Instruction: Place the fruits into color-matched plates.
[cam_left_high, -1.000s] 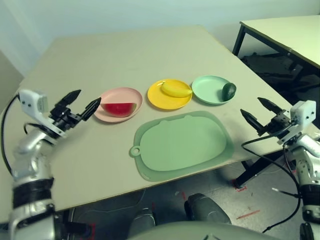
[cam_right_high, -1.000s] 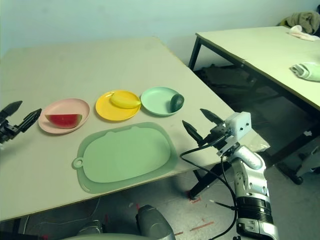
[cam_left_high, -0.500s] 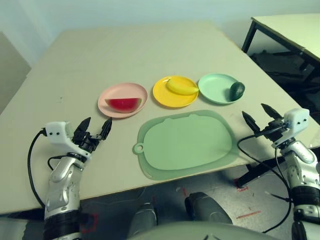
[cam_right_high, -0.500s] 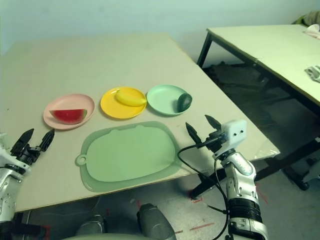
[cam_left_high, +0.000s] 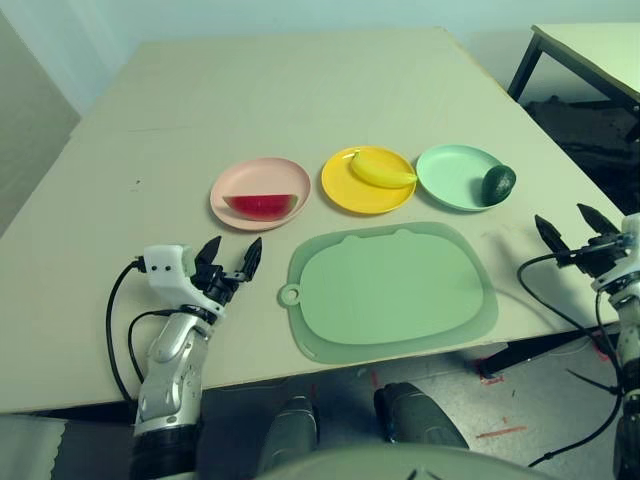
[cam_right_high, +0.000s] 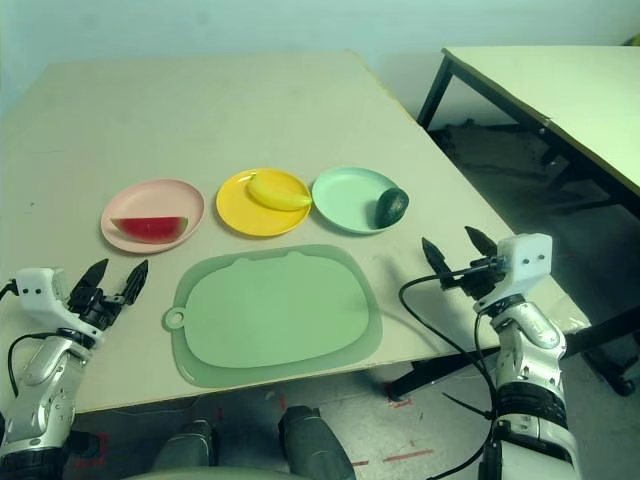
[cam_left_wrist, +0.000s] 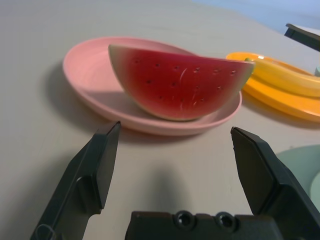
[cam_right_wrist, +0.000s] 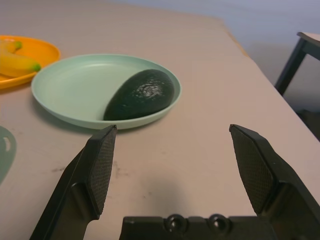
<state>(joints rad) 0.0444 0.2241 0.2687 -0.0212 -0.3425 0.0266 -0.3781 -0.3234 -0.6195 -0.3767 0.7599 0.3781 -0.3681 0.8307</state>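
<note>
The red watermelon wedge (cam_left_high: 261, 206) lies in the pale pink plate (cam_left_high: 236, 183). The yellow banana (cam_left_high: 381, 169) rests in the yellow plate (cam_left_high: 352, 192), and the dark green avocado (cam_left_high: 498, 184) sits at the right rim of the mint green plate (cam_left_high: 450, 172). My left gripper (cam_left_high: 230, 262) stands open low over the table, a short way in front of the pink plate, with nothing between its fingers. My right gripper (cam_left_high: 576, 226) is open and empty near the table's right edge, in front of the green plate.
A large rounded green mat (cam_left_high: 392, 288) lies on the table between my two arms, just in front of the plates. Another table (cam_right_high: 560, 90) stands off to the right, with floor between.
Both arms have lowered toward the table, the left one farthest, and the right one has moved to the right. The camera has tilted, shifting the whole scene. The fruits and plates have not moved.
</note>
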